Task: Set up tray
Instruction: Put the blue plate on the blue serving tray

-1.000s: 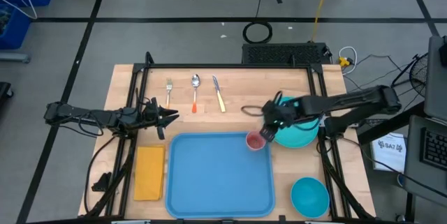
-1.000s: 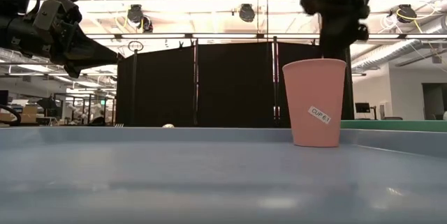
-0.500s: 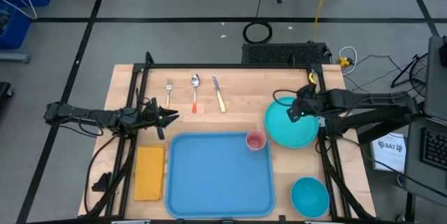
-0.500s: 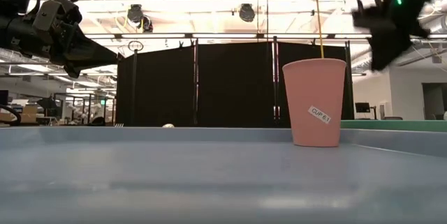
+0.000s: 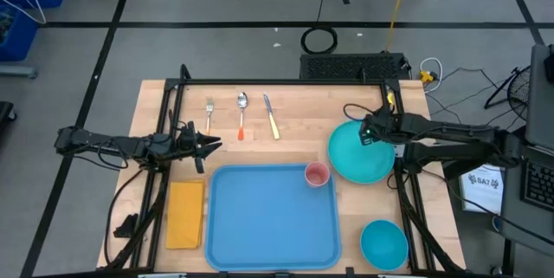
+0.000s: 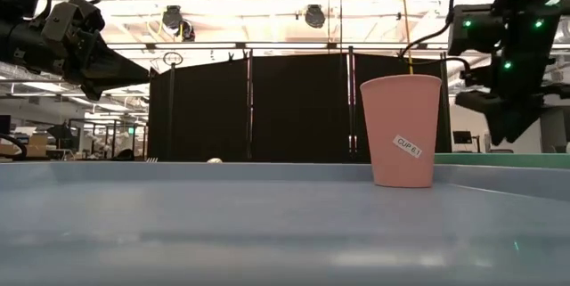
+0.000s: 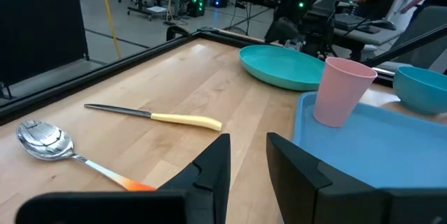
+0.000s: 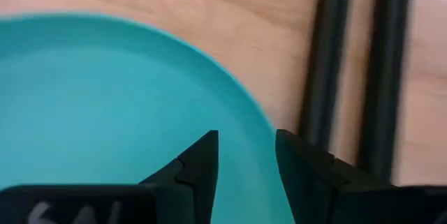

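The light-blue tray lies on the wooden table at its near middle. A pink cup stands upright on its base in the tray's far right corner, also seen from table height. My right gripper hangs open over the far right rim of the round teal plate; in its wrist view the rim runs under the gap between the fingers. My left gripper waits open and level above the table, left of the tray's far left corner, with nothing between its fingers.
A fork, a spoon and a knife lie side by side at the far middle. A yellow-orange napkin lies left of the tray, a teal bowl at the near right. Black frame rails run beside the plate.
My right gripper has drawn away from above the pink cup toward the table's right edge, sinking and tipping its fingers downward, and now hangs over the plate's far right rim. The cup stands where it was on the tray.
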Controlling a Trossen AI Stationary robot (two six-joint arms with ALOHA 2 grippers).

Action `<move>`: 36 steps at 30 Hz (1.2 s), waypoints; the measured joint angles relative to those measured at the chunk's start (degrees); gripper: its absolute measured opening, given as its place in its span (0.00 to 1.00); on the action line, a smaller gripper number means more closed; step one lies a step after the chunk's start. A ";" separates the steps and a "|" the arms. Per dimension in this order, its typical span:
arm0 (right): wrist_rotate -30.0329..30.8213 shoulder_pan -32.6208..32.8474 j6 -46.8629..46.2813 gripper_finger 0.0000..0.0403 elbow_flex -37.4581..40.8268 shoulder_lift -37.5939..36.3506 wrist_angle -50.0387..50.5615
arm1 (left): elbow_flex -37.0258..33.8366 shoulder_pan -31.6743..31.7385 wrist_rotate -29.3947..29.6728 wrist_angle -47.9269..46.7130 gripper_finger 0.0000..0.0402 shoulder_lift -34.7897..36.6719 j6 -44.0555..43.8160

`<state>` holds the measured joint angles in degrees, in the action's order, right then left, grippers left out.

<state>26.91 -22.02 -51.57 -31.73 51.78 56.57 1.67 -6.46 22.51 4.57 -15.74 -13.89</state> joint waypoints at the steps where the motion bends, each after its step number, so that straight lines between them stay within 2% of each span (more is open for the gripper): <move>1: -0.18 -0.62 0.86 0.34 0.32 -0.01 -1.73 | 0.00 0.00 0.01 -0.03 0.24 -0.01 0.03; 5: -2.82 -2.77 4.14 0.34 1.80 0.09 -6.83 | 0.00 0.00 0.01 -0.12 0.24 0.00 0.07; 14: -3.42 -8.33 7.74 0.33 5.17 1.48 -9.86 | 0.00 -0.01 -0.01 -0.16 0.24 0.01 0.11; 20: -10.11 -10.22 9.44 0.33 5.54 1.52 -13.28 | 0.00 0.00 -0.01 -0.16 0.24 0.01 0.13; 23: -11.45 -10.21 9.69 0.33 5.54 1.50 -14.39 | 0.00 0.00 -0.01 -0.18 0.24 -0.01 0.15; 32: -6.18 -10.27 11.13 0.32 5.54 1.50 -18.22 | 0.00 0.00 -0.01 -0.69 0.24 0.01 0.15; 36: -6.00 -10.27 11.80 0.32 5.54 1.50 -19.48 | 0.00 0.00 -0.03 -0.69 0.24 0.01 0.13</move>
<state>20.91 -32.29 -39.77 -26.20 53.28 37.09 1.67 -6.46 22.48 3.88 -15.73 -13.76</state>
